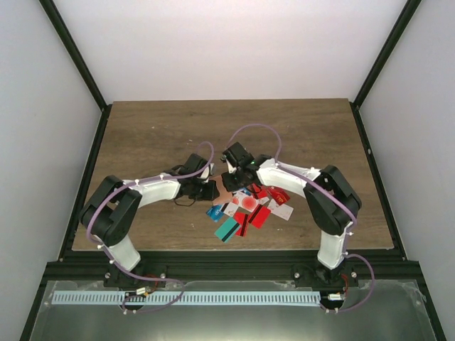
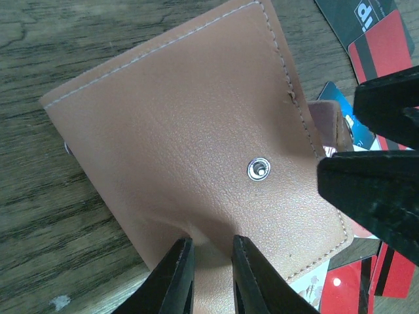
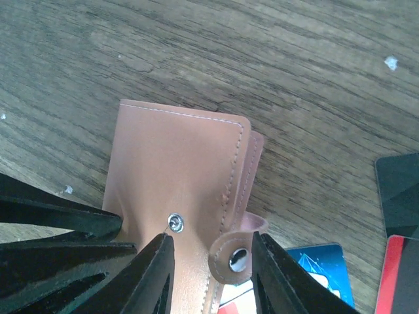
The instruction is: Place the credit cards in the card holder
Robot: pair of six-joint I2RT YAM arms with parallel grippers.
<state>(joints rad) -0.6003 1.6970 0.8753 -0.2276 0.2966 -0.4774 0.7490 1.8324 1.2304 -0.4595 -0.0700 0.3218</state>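
The card holder (image 2: 190, 118), a salmon-brown leather wallet with white stitching, lies on the wood beside the credit cards (image 1: 249, 207). My left gripper (image 2: 213, 245) is partly open around its near edge, and the leather puckers between the jaws. My right gripper (image 3: 213, 239) is open and straddles the snap tab (image 3: 232, 258). One of its fingers rests by the snap stud (image 3: 175, 223) and the other is just right of the tab. In the top view both grippers meet over the card holder (image 1: 226, 182). A blue card (image 3: 321, 261) and a red card (image 3: 400, 275) lie close by.
The cards, mostly red with a teal one (image 1: 227, 229), are scattered on the wooden table (image 1: 156, 135) in front of the right arm. Black frame posts and white walls enclose the table. The right gripper's black fingers (image 2: 380, 190) fill the right side of the left wrist view.
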